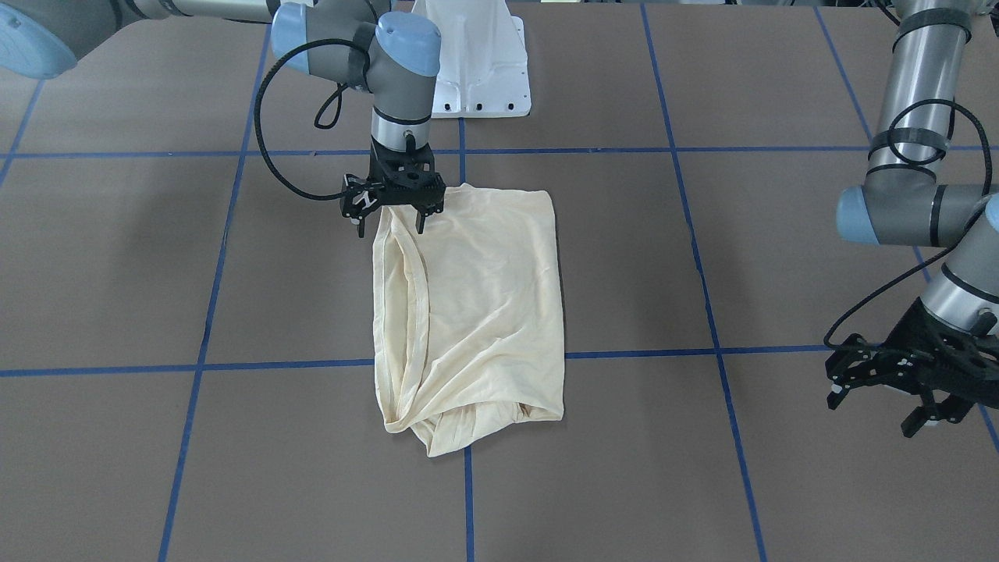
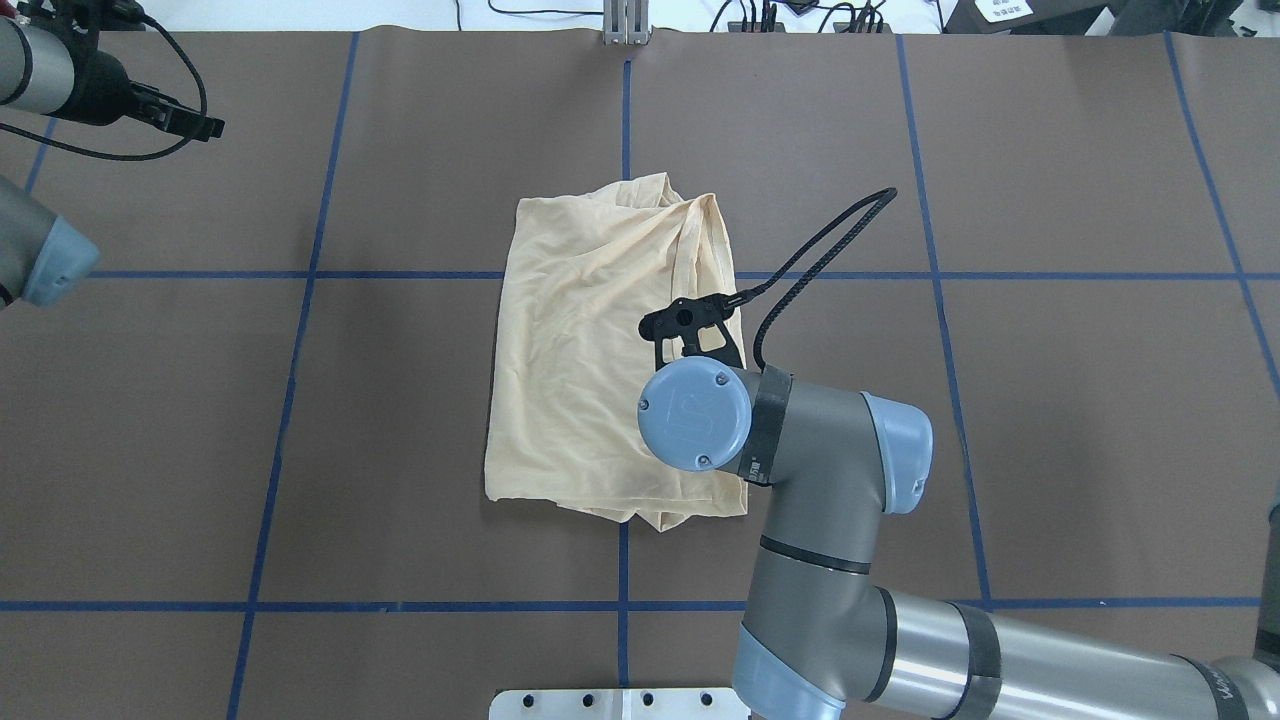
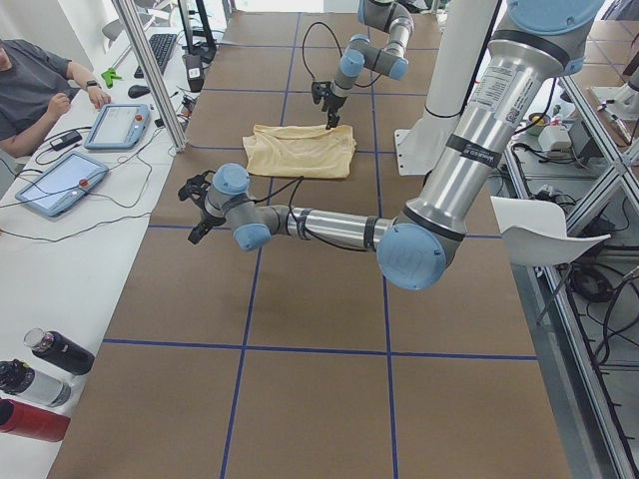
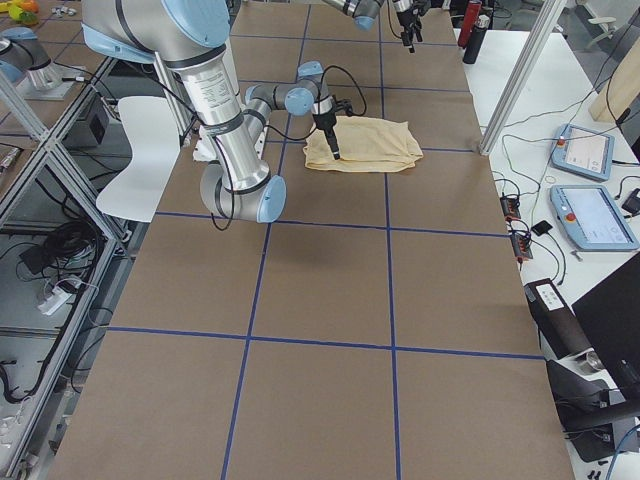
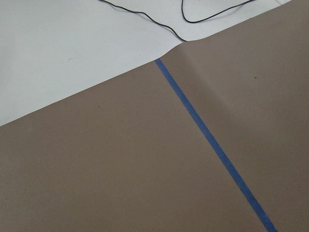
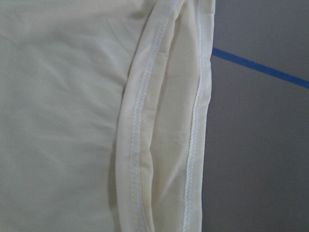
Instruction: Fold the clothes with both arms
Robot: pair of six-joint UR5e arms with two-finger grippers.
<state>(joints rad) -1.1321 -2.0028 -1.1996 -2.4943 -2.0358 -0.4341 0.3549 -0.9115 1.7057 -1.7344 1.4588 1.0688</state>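
Nearest the white pedestal (image 1: 476,70), the right gripper (image 1: 389,230) hung over the shirt's (image 1: 484,312) robot-side corner, on the robot's right. Its two black fingers were spread apart and gripped nothing, with one tip over cloth and the other over bare table. Whether either tip touched the fabric could not be made out. From overhead the fingers were hidden under the arm's own blue-capped wrist joint (image 2: 693,417). Its wrist camera caught mostly cloth: two stitched hems (image 6: 140,111) curving side by side with a fold of jersey between them (the fingers themselves lay outside that frame).

The shirt lay at the middle of the table (image 1: 780,257). It was thin, pale cream jersey folded into a rough rectangle, plain side up and softly creased on the diagonal. Its far end was bunched and rounded, with a tuck of fabric poking past the edge. The long side on the robot's left ran straight.

Matte brown paper crossed by blue tape lines (image 1: 706,297) covered the table and lay bare on every side of the shirt. Farther out, well apart on the robot's left, the left gripper (image 1: 872,415) hovered with fingers splayed and empty. Overhead it was partly cut off at the frame's corner. Its camera saw only paper, a tape line and black cables (image 5: 145,19) beyond the paper's edge.
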